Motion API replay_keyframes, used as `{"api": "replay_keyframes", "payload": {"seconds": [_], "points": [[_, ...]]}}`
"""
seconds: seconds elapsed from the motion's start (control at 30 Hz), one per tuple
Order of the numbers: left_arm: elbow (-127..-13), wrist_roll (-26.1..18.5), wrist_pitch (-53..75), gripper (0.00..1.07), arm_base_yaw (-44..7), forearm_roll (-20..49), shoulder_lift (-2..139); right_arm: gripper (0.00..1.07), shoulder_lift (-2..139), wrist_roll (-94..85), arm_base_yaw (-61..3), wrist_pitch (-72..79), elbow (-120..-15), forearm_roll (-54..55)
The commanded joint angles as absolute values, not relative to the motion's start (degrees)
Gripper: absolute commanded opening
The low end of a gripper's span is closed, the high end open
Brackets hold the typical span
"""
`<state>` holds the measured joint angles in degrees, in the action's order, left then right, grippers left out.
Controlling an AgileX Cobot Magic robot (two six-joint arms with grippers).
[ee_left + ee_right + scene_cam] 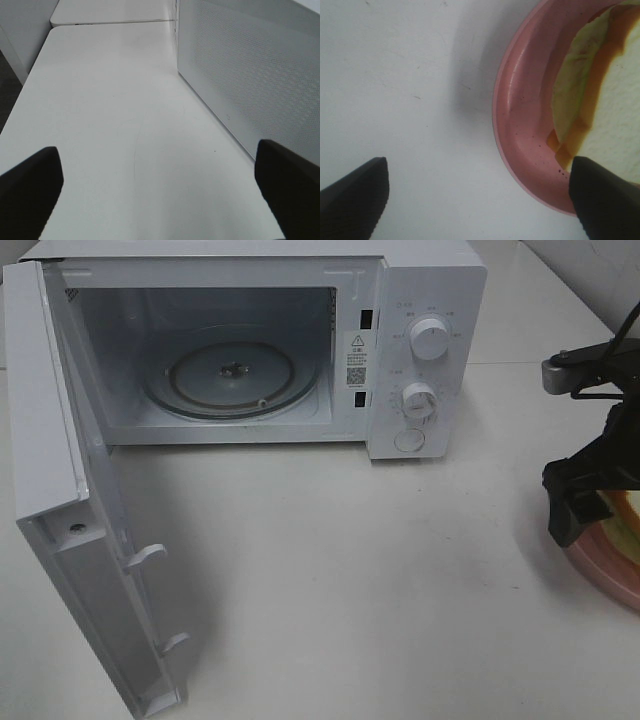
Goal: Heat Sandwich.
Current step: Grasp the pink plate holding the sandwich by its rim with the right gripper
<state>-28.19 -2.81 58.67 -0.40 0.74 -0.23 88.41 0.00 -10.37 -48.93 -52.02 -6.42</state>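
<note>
Exterior high view puts the microwave door (pixel 60 490) nearest, swung fully out on the left, its inner face and two latch hooks turned toward the bare white tabletop (pixel 330 570). At the right edge, a little farther back, the right pincer (pixel 590 490) hangs over a round pink plate (pixel 600 560) that carries the sandwich (pixel 622 515), both partly cut off by the frame. The right wrist camera shows that pincer (pixel 480 200) spread wide and holding nothing: one dark finger is above the tabletop and the other above the plate (pixel 525 115), with the plate's rim lying between them. The sandwich (pixel 615 100) rests in the plate, white bread on top and pale yellow-green filling showing at its edge. The left wrist camera shows the left pincer (pixel 160 190) also wide open and empty over the tabletop, a white perforated panel (pixel 240 80) standing close beside it. At the back, the white microwave (pixel 420 270) stands open, its glass turntable (pixel 235 375) bare, with two dials (pixel 430 340) and a round button (pixel 408 440) on the control panel.
</note>
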Motion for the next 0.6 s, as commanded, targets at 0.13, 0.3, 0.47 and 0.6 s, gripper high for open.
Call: {"api": "replay_keyframes", "payload": {"seconds": [0.13, 0.3, 0.47, 0.6], "points": [[-28.1, -2.7, 58.8, 1.06, -0.5, 0.7, -1.8, 0.92, 92.6, 0.3, -10.0, -46.3, -52.1, -7.3], [-28.1, -2.7, 58.8, 1.06, -0.5, 0.7, -1.8, 0.91, 95.5, 1.0, -10.0, -44.9, -52.1, -7.3], [-28.1, -2.7, 58.8, 1.06, -0.5, 0.7, -1.8, 0.91, 97.6, 1.3, -10.0, -43.7, -52.1, -7.4], [-28.1, -2.7, 58.8, 1.06, -0.5, 0.7, -1.8, 0.90, 98.9, 1.4, -10.0, -42.8, -52.1, -7.4]]}}
